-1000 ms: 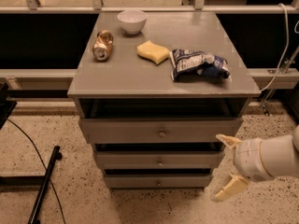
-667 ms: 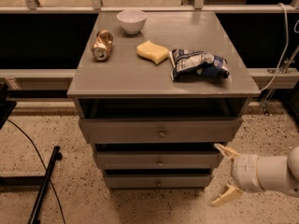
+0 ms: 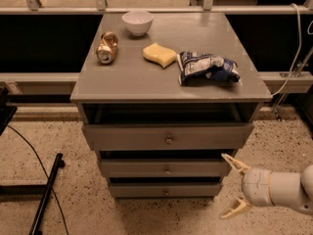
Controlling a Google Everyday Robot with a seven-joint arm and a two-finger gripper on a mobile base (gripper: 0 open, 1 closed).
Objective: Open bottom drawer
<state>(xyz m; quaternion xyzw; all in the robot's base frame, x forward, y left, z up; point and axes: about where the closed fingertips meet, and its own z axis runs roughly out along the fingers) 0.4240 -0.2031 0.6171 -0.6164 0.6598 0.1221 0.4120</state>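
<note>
The bottom drawer [image 3: 164, 189] is the slimmest grey front of three, low on the cabinet, with a small round knob [image 3: 166, 192] at its centre. It stands closed. My gripper [image 3: 234, 186] is at the lower right, just right of the drawer's right end and level with it. Its two cream fingers [image 3: 234, 162] are spread wide apart and hold nothing. The white arm runs off the right edge.
The middle drawer [image 3: 165, 168] and top drawer [image 3: 167, 136] sit above. On the cabinet top [image 3: 132, 82] lie a white bowl [image 3: 137, 22], a crushed can [image 3: 107, 47], a yellow sponge [image 3: 159, 54] and a chip bag [image 3: 207, 67]. A black pole [image 3: 46, 195] and cable lie on the speckled floor at left.
My gripper has dropped lower and moved slightly to the left, from beside the middle drawer to level with the bottom drawer. Its fingers stay spread.
</note>
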